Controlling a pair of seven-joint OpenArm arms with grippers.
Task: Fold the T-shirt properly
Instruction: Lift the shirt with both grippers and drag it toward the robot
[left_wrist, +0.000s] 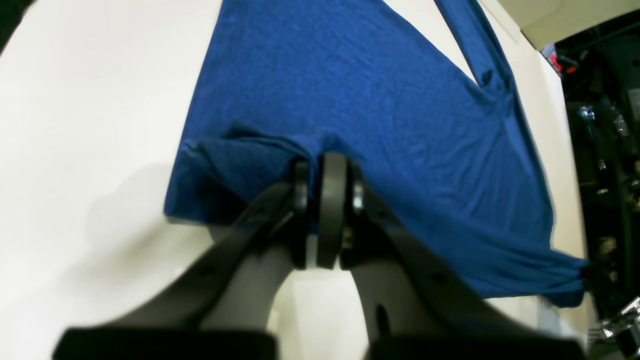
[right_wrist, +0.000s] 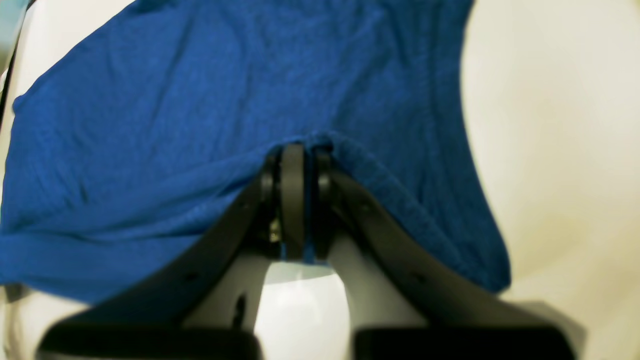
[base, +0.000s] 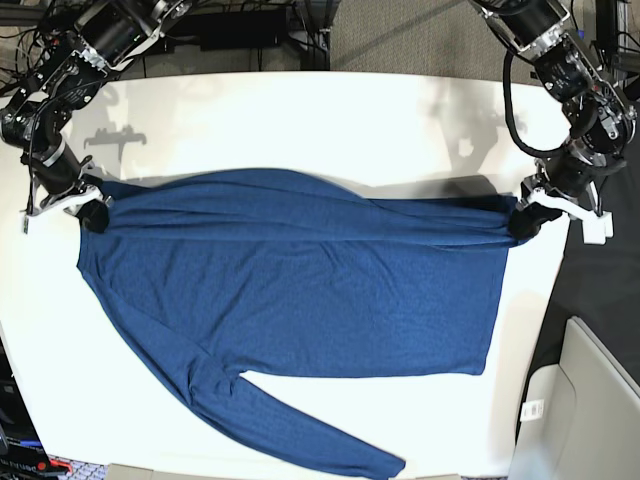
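Both the left fingers (base: 522, 222) and right fingers (base: 92, 213) grasp the T-shirt (base: 300, 290) edge, stretched over the desk (base: 300, 120); next they should probably carry it across for a fold.

No legible text, label, brand, number or sign is found in any view. The T-shirt (base: 300, 290) carries no print or tag that can be read. A small white tag (base: 531, 409) lies on the grey surface at the base view's lower right; its dark marks are too small to read.
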